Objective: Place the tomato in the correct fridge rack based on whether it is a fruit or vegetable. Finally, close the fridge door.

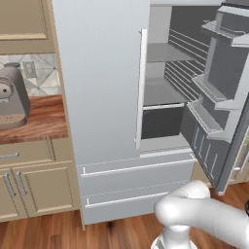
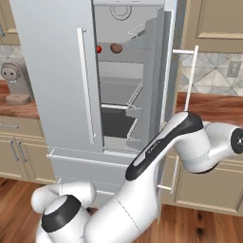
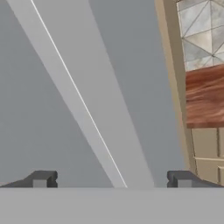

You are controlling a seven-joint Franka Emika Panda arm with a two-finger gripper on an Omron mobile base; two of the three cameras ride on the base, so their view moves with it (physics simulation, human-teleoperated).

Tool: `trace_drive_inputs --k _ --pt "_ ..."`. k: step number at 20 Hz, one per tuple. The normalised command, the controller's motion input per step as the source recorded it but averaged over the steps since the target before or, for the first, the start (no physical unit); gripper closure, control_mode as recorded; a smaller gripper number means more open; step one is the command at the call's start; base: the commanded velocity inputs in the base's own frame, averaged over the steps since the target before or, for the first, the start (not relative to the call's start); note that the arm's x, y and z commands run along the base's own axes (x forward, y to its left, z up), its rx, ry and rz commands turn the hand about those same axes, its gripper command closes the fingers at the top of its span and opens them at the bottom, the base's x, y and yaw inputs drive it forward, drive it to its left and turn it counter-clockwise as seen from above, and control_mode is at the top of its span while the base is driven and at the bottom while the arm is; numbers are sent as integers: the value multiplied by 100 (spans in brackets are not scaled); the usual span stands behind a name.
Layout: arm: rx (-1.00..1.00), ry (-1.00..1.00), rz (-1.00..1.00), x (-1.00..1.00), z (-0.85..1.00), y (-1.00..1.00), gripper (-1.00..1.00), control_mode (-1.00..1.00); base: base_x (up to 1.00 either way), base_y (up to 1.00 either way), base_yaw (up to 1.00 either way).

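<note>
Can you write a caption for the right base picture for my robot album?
Robot arm reaches by the open fridge door; tomato and a brown lump sit on the top shelf.

Gripper (image 3: 112, 179) spread wide, nothing between the fingertips (image 3: 41, 179). Grey fridge door (image 3: 87, 87) right ahead. Wooden counter (image 3: 205, 96) and cabinet (image 3: 209, 153) on the right.

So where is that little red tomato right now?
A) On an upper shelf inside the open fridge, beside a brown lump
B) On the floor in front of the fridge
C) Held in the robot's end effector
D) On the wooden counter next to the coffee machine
A: in the right base view the tomato sits on an upper fridge shelf near the brown lump, while the end effector is open and holds nothing.
</note>
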Motion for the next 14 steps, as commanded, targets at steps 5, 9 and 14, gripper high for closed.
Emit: trace_drive_inputs --k 5,9,14 --pt "0 -3 0 41 -7 93 -100 -100 0 0 0" --pt "0 -5 0 43 -1 100 -100 -100 0 0 0" --pt "0 -6 0 42 0 100 -100 -100 0 0 0"
